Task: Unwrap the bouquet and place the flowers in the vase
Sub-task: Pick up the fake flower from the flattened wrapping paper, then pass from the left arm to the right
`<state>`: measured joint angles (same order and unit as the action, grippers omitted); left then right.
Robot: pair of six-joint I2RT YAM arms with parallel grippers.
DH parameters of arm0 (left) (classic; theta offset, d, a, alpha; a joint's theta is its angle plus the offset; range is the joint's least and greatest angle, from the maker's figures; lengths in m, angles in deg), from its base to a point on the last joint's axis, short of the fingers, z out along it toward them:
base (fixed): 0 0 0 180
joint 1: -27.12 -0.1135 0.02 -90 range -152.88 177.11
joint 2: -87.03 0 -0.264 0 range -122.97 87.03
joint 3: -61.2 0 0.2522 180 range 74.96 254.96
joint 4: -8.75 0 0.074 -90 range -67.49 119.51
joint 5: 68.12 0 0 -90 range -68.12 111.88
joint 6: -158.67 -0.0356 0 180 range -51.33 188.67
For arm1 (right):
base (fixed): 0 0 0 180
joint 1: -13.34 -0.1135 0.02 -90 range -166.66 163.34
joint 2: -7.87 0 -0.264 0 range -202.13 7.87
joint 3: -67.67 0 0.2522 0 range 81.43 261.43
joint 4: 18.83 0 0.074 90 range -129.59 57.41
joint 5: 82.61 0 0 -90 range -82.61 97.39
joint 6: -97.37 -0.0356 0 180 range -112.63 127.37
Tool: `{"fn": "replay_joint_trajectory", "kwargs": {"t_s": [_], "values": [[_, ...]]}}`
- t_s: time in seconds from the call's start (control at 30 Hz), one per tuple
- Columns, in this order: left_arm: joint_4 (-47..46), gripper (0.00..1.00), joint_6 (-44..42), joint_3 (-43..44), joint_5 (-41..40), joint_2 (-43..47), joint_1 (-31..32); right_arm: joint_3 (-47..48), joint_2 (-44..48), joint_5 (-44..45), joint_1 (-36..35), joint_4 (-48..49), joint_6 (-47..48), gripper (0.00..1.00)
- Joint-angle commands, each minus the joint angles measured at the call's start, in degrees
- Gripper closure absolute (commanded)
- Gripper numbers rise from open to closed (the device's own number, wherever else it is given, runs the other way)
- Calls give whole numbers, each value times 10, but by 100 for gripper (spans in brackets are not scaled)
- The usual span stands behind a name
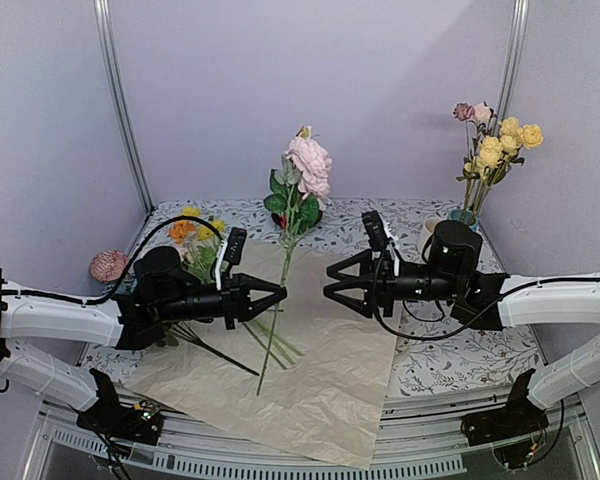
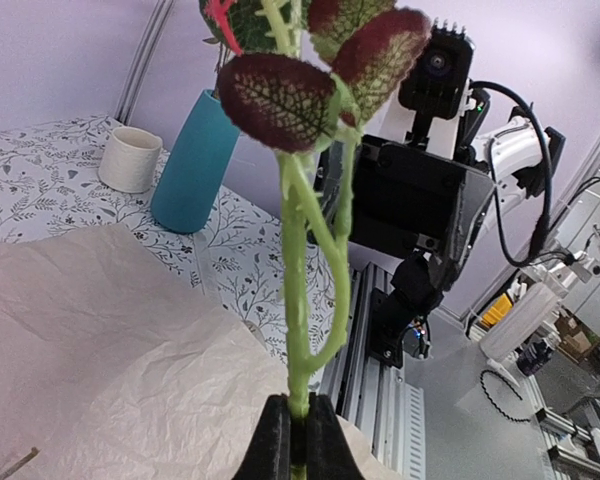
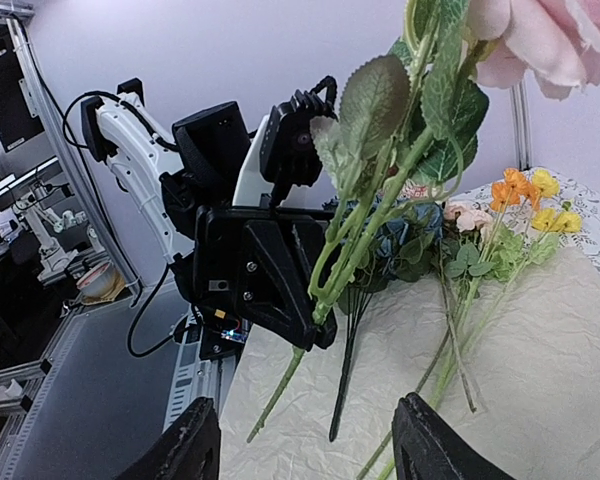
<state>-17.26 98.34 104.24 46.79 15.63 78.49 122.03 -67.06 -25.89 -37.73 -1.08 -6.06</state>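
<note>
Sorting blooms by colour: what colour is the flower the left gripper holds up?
Pale pink; the rose shows best in the top external view.

A: What encloses the space?
B: Pale lilac wall panels (image 1: 310, 80) across the upper frame, joined by silver metal posts (image 1: 123, 110) at upper left and upper right.
A: And lower down?
B: A floral-print tablecloth (image 1: 470, 355), with an aluminium rail (image 1: 280, 462) along the bottom edge. Soft, even light.

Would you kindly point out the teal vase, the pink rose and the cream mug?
teal vase (image 2: 193, 165): left wrist view, middle of its body.
pink rose (image 1: 310, 165): top external view, centre of the bloom.
cream mug (image 2: 130, 162): left wrist view, its side wall.
</note>
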Motion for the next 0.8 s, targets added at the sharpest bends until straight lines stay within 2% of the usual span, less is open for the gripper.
{"fn": "replay_joint_trajectory", "kwargs": {"t_s": [0.0, 0.33, 0.6, 0.77], "values": [[-28, 97, -3, -5, 12, -5, 10, 15, -13, -15, -6, 36, 1, 40], [-43, 97, -7, 0, 29, -18, 14, 44, -51, -33, -10, 70, -17, 45], [-48, 96, -22, 8, 28, -28, 26, 89, -118, -29, -36, 95, -30, 48], [-51, 94, -34, 15, 25, -32, 37, 95, -145, -29, -41, 131, -53, 54]]}}
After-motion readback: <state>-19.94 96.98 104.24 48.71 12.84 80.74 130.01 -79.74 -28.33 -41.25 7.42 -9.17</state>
